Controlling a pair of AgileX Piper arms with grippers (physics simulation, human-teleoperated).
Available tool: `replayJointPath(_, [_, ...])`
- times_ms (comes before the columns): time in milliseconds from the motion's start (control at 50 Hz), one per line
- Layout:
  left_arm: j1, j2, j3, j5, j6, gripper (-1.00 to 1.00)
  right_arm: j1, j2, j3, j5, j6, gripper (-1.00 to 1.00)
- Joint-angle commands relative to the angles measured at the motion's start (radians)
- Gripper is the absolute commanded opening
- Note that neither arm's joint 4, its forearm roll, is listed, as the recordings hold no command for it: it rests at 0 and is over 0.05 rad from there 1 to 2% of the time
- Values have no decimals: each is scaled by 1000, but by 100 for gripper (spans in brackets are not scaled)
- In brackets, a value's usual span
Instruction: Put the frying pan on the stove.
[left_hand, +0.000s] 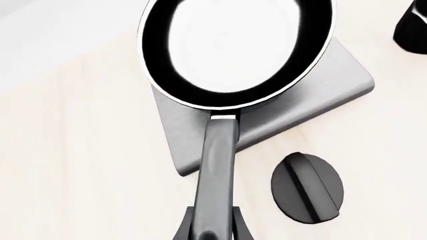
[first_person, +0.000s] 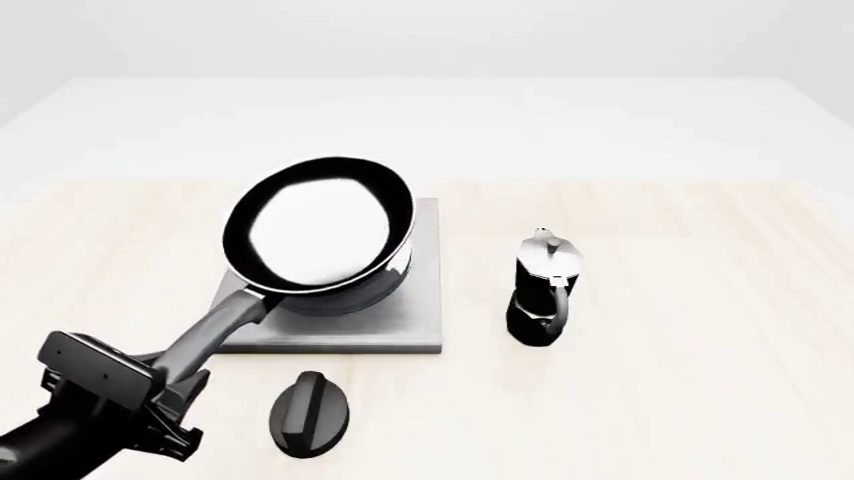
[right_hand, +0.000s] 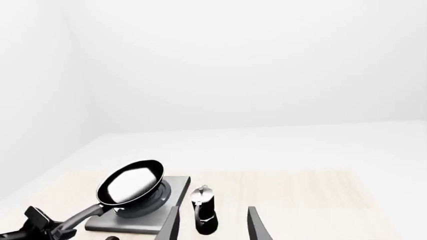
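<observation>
Frying pan (first_person: 320, 228), black with a pale glossy inside, sits over the stove (first_person: 400, 325), tilted, its far rim higher than the near rim in the front view; whether its base already touches the burner cannot be told. Its long axis follows the dark grey handle (first_person: 220, 330), which runs from the bowl toward 7 o'clock in the front view, so the bowl points toward 1 o'clock. The left gripper (first_person: 174, 385) lies at the handle's near end, at 7 o'clock from the bowl, with its 2 fingers clamped on either side of the handle, as the left wrist view (left_hand: 215, 232) shows. The coming move is judged to be a short lowering along this same axis until the pan lies flat on the grey slab.

A black oval knob (first_person: 310, 412) lies on the table (first_person: 694, 400) just beside the stove's near edge, at 5 o'clock from the gripper's path. A moka pot (first_person: 545, 290) stands at 3 o'clock from the stove, apart from it. The right gripper (right_hand: 212, 225), well apart, hangs with fingers spread, holding nothing.
</observation>
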Motion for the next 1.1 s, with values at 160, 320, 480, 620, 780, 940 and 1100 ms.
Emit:
replayJointPath(160, [1, 40, 2, -76, 2, -100, -1, 0, 0, 0, 0, 100])
replayJointPath(320, [6, 75, 0, -104, 8, -100, -1, 0, 0, 0, 0, 100])
replayJointPath(480, [7, 12, 26, -61, 3, -100, -1, 0, 0, 0, -1, 100])
replayJointPath(620, [8, 31, 26, -75, 6, -100, -1, 0, 0, 0, -1, 100])
replayJointPath(780, [4, 56, 24, -93, 3, -100, -1, 0, 0, 0, -2, 100])
replayJointPath(940, [6, 111, 26, -140, 7, -100, -2, 0, 1, 0, -2, 100])
replayJointPath(1100, [17, 152, 31, -174, 9, -100, -2, 0, 0, 0, -2, 100])
